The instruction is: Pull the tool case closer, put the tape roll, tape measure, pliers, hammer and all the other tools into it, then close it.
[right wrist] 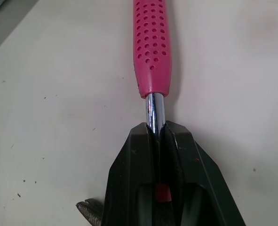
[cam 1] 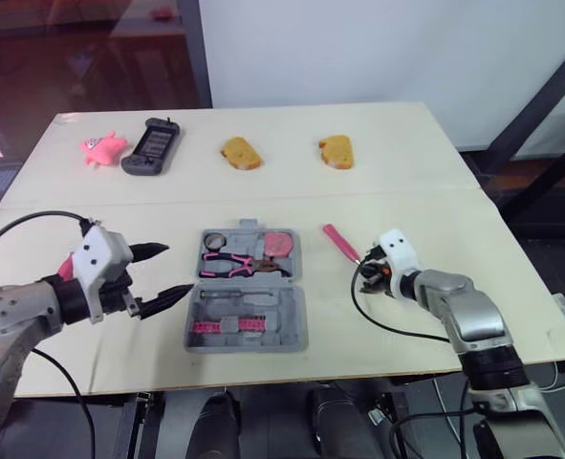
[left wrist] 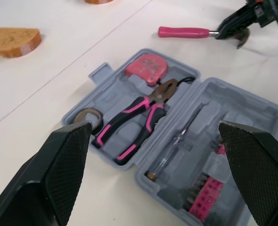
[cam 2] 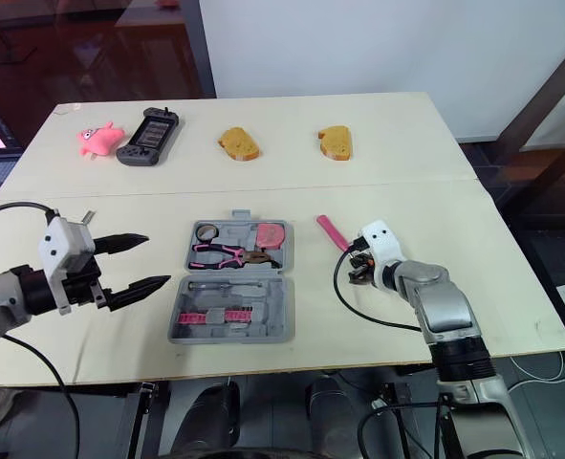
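Hammer point(cam 1: 340, 242) lies just right of the tool case point(cam 1: 287, 316), not yet packed; we see the right gripper point(cam 1: 366, 269) pinched on its steel shaft near the head, likely for a firm lift into the case. The left gripper point(cam 1: 179, 269) hovers spread just left of the case, probably to steady it. Inside its far half sit pliers point(cam 1: 229, 264), tape measure point(cam 1: 280, 244), tape roll point(cam 1: 213, 240).

The table's point(cam 1: 406, 182) far side holds a pink toy point(cam 1: 102, 148), a handheld console point(cam 1: 152, 146) and two bread slices point(cam 1: 241, 153) point(cam 1: 336, 151).
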`<action>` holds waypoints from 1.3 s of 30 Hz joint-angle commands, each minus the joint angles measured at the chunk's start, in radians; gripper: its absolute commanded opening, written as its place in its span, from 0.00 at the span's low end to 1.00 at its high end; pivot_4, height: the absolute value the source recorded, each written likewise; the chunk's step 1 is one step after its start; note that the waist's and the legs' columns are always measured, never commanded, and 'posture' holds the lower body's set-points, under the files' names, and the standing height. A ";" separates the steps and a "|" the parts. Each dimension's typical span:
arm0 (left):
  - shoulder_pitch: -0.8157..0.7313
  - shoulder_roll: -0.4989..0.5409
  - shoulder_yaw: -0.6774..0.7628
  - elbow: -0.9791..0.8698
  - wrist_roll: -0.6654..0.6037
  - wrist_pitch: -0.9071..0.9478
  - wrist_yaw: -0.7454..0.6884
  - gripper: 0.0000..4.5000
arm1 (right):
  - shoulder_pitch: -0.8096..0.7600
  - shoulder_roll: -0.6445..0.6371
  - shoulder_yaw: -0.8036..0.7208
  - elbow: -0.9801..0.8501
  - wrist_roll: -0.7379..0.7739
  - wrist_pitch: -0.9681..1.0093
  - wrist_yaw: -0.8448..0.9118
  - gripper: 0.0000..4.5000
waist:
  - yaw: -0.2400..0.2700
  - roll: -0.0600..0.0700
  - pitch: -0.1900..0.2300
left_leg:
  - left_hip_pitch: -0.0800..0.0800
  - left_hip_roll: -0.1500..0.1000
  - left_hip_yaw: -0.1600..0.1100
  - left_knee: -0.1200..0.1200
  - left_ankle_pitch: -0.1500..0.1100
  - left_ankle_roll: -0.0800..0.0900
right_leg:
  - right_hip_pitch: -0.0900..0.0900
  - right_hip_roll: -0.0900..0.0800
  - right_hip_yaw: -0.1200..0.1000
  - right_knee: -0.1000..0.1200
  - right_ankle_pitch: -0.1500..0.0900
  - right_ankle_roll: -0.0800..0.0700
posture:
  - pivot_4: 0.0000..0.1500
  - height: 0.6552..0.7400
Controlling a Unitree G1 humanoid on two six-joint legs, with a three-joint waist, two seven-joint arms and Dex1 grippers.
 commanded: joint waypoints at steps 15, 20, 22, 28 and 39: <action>0.119 0.064 0.162 0.218 0.061 -0.251 -0.210 1.00 | -0.497 -0.312 0.429 -0.270 0.021 0.072 0.636 0.01 | -0.002 0.002 0.001 | -0.001 0.001 0.001 -0.001 0.000 0.000 | -0.003 0.000 0.000 0.000 0.000 -0.001 | 1.00 1.00; 0.184 0.047 0.185 0.221 0.096 -0.302 -0.212 1.00 | -0.613 -0.235 0.614 -0.302 -0.031 0.205 0.628 0.01 | 0.005 0.002 0.001 | -0.002 0.001 0.001 -0.002 0.000 0.000 | -0.004 -0.001 0.000 0.000 0.000 -0.001 | 1.00 1.00; 0.216 0.032 0.205 0.198 0.086 -0.299 -0.203 1.00 | -0.626 -0.157 0.665 -0.292 -0.045 0.277 0.567 0.01 | 0.008 0.001 0.001 | -0.004 0.000 0.001 -0.001 0.000 0.000 | -0.005 -0.001 -0.001 0.000 0.000 -0.001 | 1.00 1.00; 0.287 0.010 0.258 0.146 0.071 -0.282 -0.191 1.00 | -0.659 0.023 0.740 -0.257 -0.042 0.408 0.457 0.01 | 0.002 0.001 0.001 | -0.005 0.001 0.001 -0.001 0.000 0.000 | -0.007 -0.001 -0.001 0.002 0.000 -0.001 | 1.00 1.00; 0.344 -0.001 0.297 0.095 0.064 -0.249 -0.178 1.00 | -0.682 0.133 0.825 -0.165 -0.031 0.397 0.397 0.01 | -0.001 0.001 0.001 | -0.005 0.001 0.000 -0.001 0.000 0.000 | -0.007 -0.001 -0.001 0.001 0.000 -0.001 | 1.00 1.00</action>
